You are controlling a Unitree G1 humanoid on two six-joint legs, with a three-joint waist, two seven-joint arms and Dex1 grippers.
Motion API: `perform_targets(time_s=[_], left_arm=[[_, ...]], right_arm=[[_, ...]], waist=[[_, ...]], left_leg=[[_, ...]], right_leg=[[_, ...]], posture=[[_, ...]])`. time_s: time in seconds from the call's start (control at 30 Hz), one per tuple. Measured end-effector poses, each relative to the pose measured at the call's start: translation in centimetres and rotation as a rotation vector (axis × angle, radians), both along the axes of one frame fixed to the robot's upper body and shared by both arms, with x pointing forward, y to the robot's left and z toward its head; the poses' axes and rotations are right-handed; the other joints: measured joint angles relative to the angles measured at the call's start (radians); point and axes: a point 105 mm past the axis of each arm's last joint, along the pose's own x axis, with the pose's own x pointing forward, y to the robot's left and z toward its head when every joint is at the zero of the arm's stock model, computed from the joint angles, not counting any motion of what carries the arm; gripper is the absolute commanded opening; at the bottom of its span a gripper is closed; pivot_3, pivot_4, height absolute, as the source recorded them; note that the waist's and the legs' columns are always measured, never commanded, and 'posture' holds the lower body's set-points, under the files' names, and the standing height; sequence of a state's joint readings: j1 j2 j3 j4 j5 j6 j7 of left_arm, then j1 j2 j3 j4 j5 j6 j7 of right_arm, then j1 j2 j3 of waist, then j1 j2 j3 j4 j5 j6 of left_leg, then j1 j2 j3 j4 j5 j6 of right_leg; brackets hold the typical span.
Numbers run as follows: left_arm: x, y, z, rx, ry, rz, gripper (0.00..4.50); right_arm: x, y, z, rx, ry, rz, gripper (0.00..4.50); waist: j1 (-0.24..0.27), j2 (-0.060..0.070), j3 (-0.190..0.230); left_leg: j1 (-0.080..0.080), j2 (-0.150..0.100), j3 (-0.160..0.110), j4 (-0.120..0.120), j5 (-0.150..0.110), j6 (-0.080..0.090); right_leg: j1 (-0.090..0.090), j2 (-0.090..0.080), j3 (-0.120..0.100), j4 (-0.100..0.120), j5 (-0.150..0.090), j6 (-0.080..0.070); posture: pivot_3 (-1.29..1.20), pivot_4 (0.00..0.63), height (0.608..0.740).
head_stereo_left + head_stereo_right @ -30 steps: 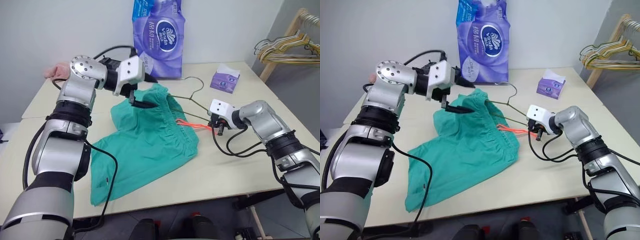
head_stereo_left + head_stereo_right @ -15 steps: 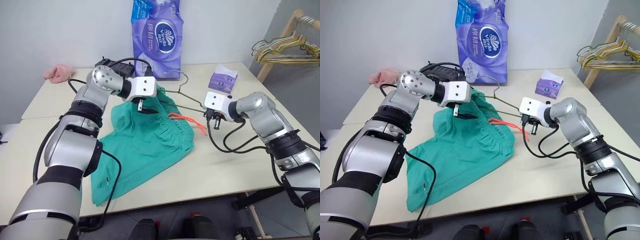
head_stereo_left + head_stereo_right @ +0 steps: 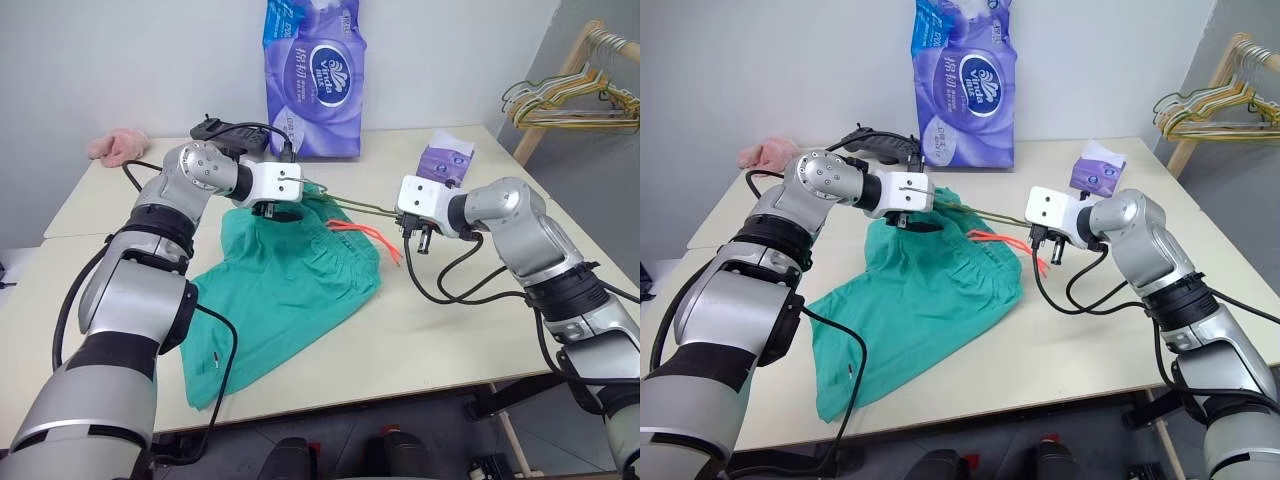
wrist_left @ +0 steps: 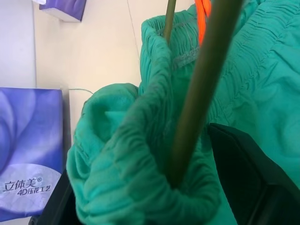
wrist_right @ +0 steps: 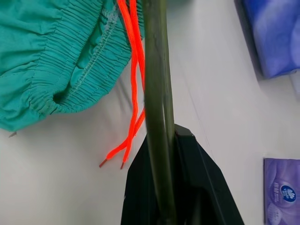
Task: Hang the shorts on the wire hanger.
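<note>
The right hand (image 3: pixel 1048 238) is clamped narrow on one end of the wire hanger (image 3: pixel 985 212), whose thin dark wire runs straight up between its black fingers in the right wrist view. Over the last second this hand has lifted and drawn inward toward the middle of the worktop (image 3: pixel 1080 330), so the wire now spans level above the surface and no longer lies on it.

The left hand (image 3: pixel 276 208) sits at the hanger's far end, over the gathered waistband of the shorts (image 3: pixel 285 285). A second ago its fingers stood wide above the cloth; they have since dropped and begun to narrow. The left wrist view shows a bunch of teal waistband lying between the two fingers with the wire running into its folds, yet whether the cloth is truly pinched cannot be told. The arm has folded at the elbow and the wrist has rolled, tipping the hand downward and across toward the right hand.

The shorts lie mostly flat on the worktop, legs trailing toward the near edge, the waistband raised where the wire enters it. The orange drawstring (image 3: pixel 1008 243) spills out just beside the right hand. Judged from this, threading has started but the garment does not yet hang. A purple tissue pack (image 3: pixel 312 75) stands behind.
</note>
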State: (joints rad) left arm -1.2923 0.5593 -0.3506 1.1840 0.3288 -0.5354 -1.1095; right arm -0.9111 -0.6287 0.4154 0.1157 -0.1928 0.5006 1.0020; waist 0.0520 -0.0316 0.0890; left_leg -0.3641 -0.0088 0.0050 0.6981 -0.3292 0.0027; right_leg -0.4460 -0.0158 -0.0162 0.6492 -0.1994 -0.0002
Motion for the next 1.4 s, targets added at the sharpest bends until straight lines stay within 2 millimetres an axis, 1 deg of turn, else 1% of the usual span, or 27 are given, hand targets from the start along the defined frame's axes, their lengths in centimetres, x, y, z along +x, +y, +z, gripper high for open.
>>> perform_targets(time_s=[0.17, 0.37, 0.43, 0.47, 0.53, 0.57, 0.67, 0.9, 1.07, 1.13, 1.2, 1.3, 1.4], left_arm=[[0.1, 0.1, 0.0, 0.002, -0.007, 0.009, 2.73], [0.5, -0.2, 0.3, -0.019, -0.066, 0.015, 2.73], [0.6, -0.3, 0.4, -0.03, -0.072, 0.019, 3.44], [0.5, -0.3, 0.3, -0.027, -0.065, 0.015, 3.66], [0.1, -0.7, 0.2, -0.041, -0.02, -0.012, 4.34], [-0.1, -1.0, 0.3, -0.065, 0.003, -0.029, 4.46], [-0.5, -1.9, 0.9, -0.113, 0.047, -0.066, 4.46], [-0.4, -2.0, 1.7, -0.112, 0.029, -0.064, 4.46], [0.0, -1.3, 1.3, -0.013, -0.001, -0.038, 4.46], [0.4, -0.5, 0.8, 0.063, -0.036, -0.004, 4.46], [0.7, 0.2, 0.5, 0.099, -0.046, 0.03, 4.46], [0.8, 0.5, 0.2, 0.111, -0.047, 0.047, 4.46], [0.9, 0.5, 0.1, 0.111, -0.05, 0.051, 3.83]], right_arm=[[-0.1, 0.1, 0.2, 0.001, -0.004, -0.001, 0.0], [-0.1, 0.0, 0.2, 0.001, -0.006, -0.005, 0.0], [-0.1, 0.0, 0.3, 0.0, -0.007, -0.006, 0.0], [-0.1, -0.1, 0.3, 0.001, -0.008, -0.007, 0.0], [0.0, -0.1, 0.5, 0.003, -0.012, -0.007, 0.0], [0.0, 0.0, 0.5, 0.004, -0.012, -0.006, 0.0], [-0.1, 0.3, 0.5, 0.009, -0.011, 0.002, 0.0], [0.3, 0.1, 0.7, 0.008, -0.023, 0.009, 0.0], [0.3, 0.2, 0.7, 0.007, -0.026, 0.015, 0.0], [0.4, 0.2, 0.7, 0.005, -0.028, 0.015, 0.0], [0.4, 0.1, 0.8, -0.001, -0.033, 0.012, 0.0], [0.3, 0.2, 0.9, -0.003, -0.038, 0.015, 0.0], [0.2, 0.3, 1.0, -0.005, -0.042, 0.014, 0.0]], waist=[[0.0, 0.0, 0.0], [0.0, 0.0, 0.0], [0.0, 0.0, 0.0], [0.0, 0.0, 0.0], [0.0, 0.0, 0.0], [0.0, 0.0, 0.0], [-0.001, 0.0, 0.0], [-0.001, 0.0, -0.001], [-0.001, 0.0, -0.001], [-0.002, 0.0, -0.001], [-0.002, 0.0, -0.001], [-0.002, 0.0, -0.001], [-0.002, 0.0, -0.001]], left_leg=[[0.0, 0.0, 0.0, 0.0, 0.0, 0.0], [0.0, 0.0, 0.0, 0.001, 0.0, 0.0], [0.0, 0.0, 0.0, 0.001, 0.0, 0.0], [0.0, 0.0, 0.0, 0.001, 0.0, 0.0], [0.0, 0.0, 0.0, 0.001, 0.0, 0.0], [0.0, 0.0, 0.0, 0.001, 0.0, 0.0], [0.0, 0.0, 0.001, 0.002, 0.0, 0.0], [0.001, 0.0, 0.001, 0.002, 0.0, 0.0], [0.002, 0.0, 0.001, 0.004, 0.0, 0.0], [0.003, 0.0, 0.002, 0.004, 0.0, 0.0], [0.004, 0.0, 0.002, 0.004, 0.0, 0.0], [0.004, 0.0, 0.002, 0.005, 0.0, 0.0], [0.004, 0.0, 0.002, 0.005, 0.0, 0.0]], right_leg=[[0.0, 0.0, 0.0, 0.001, 0.0, 0.0], [0.0, 0.0, 0.0, 0.001, 0.0, 0.0], [0.0, 0.0, 0.0, 0.001, 0.0, 0.0], [0.0, 0.0, 0.0, 0.001, 0.0, 0.0], [0.0, 0.0, 0.0, 0.001, 0.0, 0.0], [0.0, 0.0, 0.0, 0.001, 0.0, 0.0], [0.0, 0.0, 0.0, 0.002, 0.001, 0.0], [0.0, 0.0, 0.001, 0.005, 0.001, 0.0], [0.0, 0.0, 0.002, 0.008, 0.001, 0.0], [0.0, 0.0, 0.003, 0.01, 0.001, 0.0], [0.0, 0.0, 0.003, 0.011, 0.0, 0.0], [0.0, 0.0, 0.003, 0.012, 0.001, 0.0], [0.0, 0.0, 0.003, 0.012, 0.001, 0.0]], posture=[[0.09, 0.0, 0.74], [0.1, 0.0, 0.74], [0.1, 0.0, 0.74], [0.1, 0.0, 0.74], [0.1, 0.0, 0.74], [0.1, 0.0, 0.74], [0.1, 0.0, 0.74], [0.11, 0.0, 0.74], [0.1, 0.0, 0.74], [0.1, 0.0, 0.74], [0.09, 0.0, 0.74], [0.09, 0.0, 0.74], [0.09, 0.0, 0.74]])
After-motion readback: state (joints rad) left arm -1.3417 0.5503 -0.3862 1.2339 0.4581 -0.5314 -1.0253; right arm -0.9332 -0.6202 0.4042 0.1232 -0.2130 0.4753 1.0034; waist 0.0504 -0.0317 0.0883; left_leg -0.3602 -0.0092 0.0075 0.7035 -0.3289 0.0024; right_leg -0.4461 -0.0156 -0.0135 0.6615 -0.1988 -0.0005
